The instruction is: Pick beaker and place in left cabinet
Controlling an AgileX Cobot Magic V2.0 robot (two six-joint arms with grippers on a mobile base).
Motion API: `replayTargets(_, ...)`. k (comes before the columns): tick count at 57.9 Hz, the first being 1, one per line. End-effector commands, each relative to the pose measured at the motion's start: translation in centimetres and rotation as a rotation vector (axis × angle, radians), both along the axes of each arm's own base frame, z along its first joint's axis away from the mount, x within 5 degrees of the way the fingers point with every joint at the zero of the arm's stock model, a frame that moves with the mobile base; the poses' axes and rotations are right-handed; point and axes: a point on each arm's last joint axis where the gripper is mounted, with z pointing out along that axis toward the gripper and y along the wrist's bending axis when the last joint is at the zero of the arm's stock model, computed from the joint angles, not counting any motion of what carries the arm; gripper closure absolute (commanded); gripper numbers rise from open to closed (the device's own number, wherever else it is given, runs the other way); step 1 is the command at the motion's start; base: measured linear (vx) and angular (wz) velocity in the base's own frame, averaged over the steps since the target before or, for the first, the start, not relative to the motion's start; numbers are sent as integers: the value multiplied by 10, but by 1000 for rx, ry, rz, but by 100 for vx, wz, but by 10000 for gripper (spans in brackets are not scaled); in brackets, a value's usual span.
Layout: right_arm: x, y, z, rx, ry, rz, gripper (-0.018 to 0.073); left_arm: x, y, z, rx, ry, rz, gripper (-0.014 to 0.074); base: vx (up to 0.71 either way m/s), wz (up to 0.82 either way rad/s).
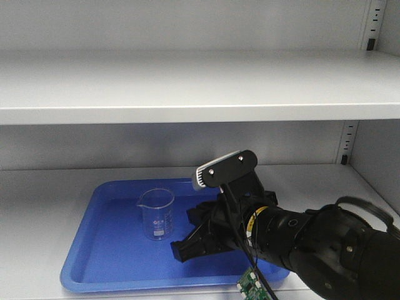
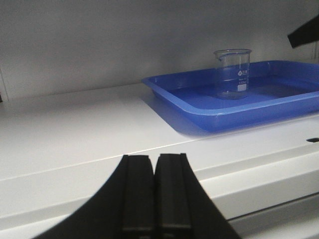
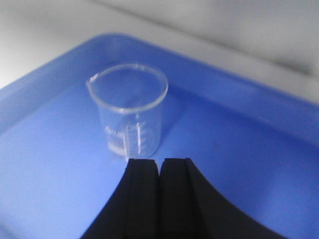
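Front view: the beaker (image 1: 157, 214) stands upright in the blue tray (image 1: 100, 250) on the lower shelf of the left cabinet (image 1: 187, 87), left of centre. The right gripper (image 1: 195, 236) sits just right of the beaker, apart from it. Left wrist view: the left gripper (image 2: 154, 196), bottom centre, has its jaws pressed together on nothing; beaker (image 2: 233, 73) and tray (image 2: 209, 117) lie upper right. Right wrist view: the right gripper (image 3: 160, 196) is clenched empty, just below the beaker (image 3: 130, 112).

Blue plastic tray (image 1: 100, 250); sits flat, front-left.
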Motion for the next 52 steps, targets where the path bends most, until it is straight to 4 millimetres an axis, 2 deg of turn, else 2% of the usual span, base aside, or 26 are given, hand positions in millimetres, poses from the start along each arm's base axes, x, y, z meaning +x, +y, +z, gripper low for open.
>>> replayTargets(1,-2,-1,32,144,-80,-12,565,-1,0,3,-33,-81,-4,596,0,0)
replayTargets(19,-5,-3,35,142,-79,-8,565,-1,0,3,-33,-81,-4,596,0,0)
replayTargets(34,-24,-18,67,145,-162,8,565,-1,0,3,-33,-81,-4,596,0,0)
replayTargets(40,-28,-34,72,172,-208,-26,565,-1,0,3,-33,-81,-4,596,0,0)
replayTargets(46,-35,-56,63,186,-210,-79,565,-1,0,3,-33,-81,-4,596,0,0)
replayTargets(52,-51,-87,55,210,-207,-158,565,-1,0,3,-33,-81,-4,596,0,0)
